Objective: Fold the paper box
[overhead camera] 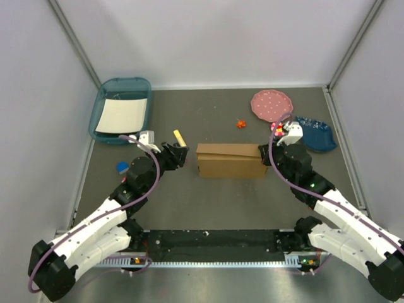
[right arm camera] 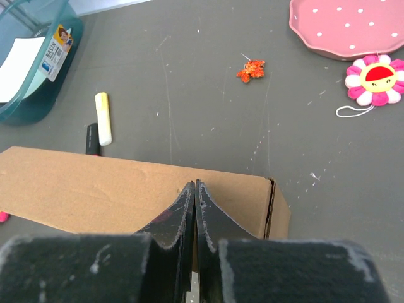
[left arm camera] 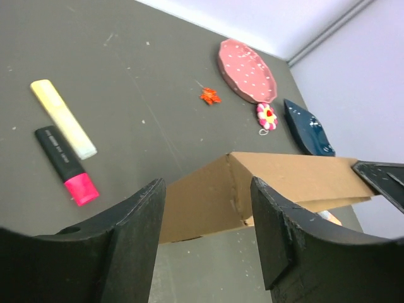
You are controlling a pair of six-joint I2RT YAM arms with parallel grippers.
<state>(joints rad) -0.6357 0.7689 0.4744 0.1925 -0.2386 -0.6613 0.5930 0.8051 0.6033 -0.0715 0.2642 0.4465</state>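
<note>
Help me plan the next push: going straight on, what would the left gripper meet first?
The paper box: its near end lies straight ahead, facing the gap between the open fingers of the left gripper. Nothing shows between them, though depth is unclear.

Paper box (overhead camera: 230, 161) sits mid-worktop (overhead camera: 214, 202), blocking the straight line between the hands. Left hand (overhead camera: 182, 154) is spread, just off the box's left end. Right hand (right arm camera: 194, 186) is pinched together over the right end. Yellow highlighter (overhead camera: 180, 137) and black-pink marker (left arm camera: 66, 165) lie just beyond the left hand. Behind the box: open strip, only a small orange scrap (overhead camera: 240, 124). Far right is crowded: pink plate (overhead camera: 272, 105), flower charm (overhead camera: 277, 127), blue dish (overhead camera: 315, 134). Teal tray (overhead camera: 126, 81) fills the far-left corner.
</note>
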